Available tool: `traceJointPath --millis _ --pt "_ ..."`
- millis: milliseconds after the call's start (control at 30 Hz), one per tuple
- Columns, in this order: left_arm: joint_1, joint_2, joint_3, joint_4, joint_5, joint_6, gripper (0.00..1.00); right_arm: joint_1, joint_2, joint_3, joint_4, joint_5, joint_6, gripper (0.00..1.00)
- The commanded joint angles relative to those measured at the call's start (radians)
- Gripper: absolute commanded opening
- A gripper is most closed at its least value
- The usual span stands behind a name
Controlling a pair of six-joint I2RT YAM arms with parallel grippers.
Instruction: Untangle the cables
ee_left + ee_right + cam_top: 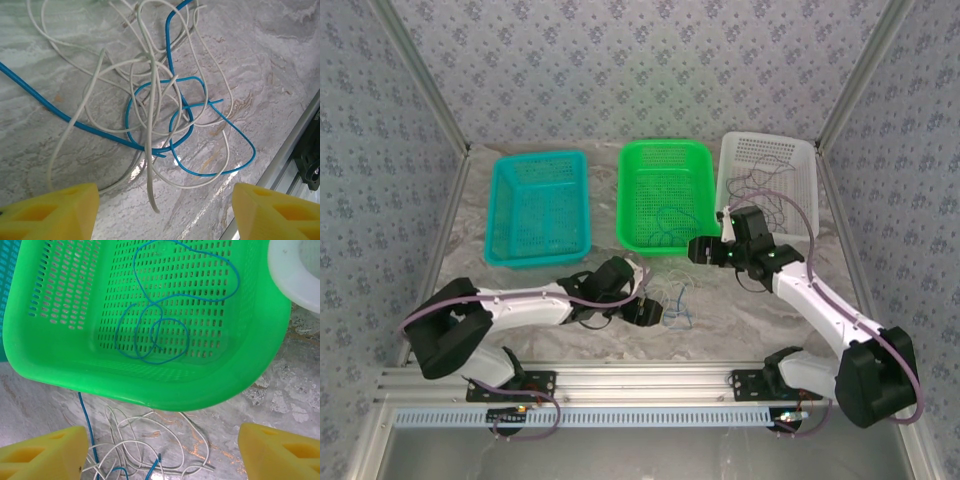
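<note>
The left end effector (pixel 658 313) sits low over the table (pixel 740 325), close to the near edge and about halfway along it. Its two yellow fingers (pixel 50 212) stand wide apart and hold nothing. Right in front of them lies the tangle (pixel 160 115). It is made of thin white cables (pixel 145 60) looped over and under a blue strand (pixel 100 131). One loose white end lies on the table between the fingers, but they are not pinching it.

The right end effector (pixel 698 249) hangs by the near rim of the green basket (pixel 627 200). It is open wide too, with nothing in it.

Three baskets stand in a row along the far edge of the table. A blue cable (pixel 155 332) lies curled on the floor of the green basket, all by itself. A thin dark cable (pixel 760 190) lies in the white basket (pixel 765 140) at the far right corner. The teal basket (pixel 500 210) stands toward the far left corner.

So I think two cables are already pulled free and put away. The knot on the table is what is left to do. The white loops and the blue strand cross each other many times, so I think it will take several more careful pulls.
</note>
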Motion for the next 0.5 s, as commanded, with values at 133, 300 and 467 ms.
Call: traceJointPath --millis 133,300,467 --pt "-0.013 0.041 0.069 0.061 0.021 -0.001 0.58 0.007 -0.048 -0.033 0.014 0.032 0.02 0.82" --pt "-0.014 0.018 0.094 0.044 -0.005 0.029 0.21 0.01 -0.076 -0.049 0.02 0.043 0.008 0.85" --pt "-0.012 -0.06 0.132 -0.009 -0.022 0.096 0.05 0.107 -0.098 -0.05 0.013 0.136 -0.082 0.9"
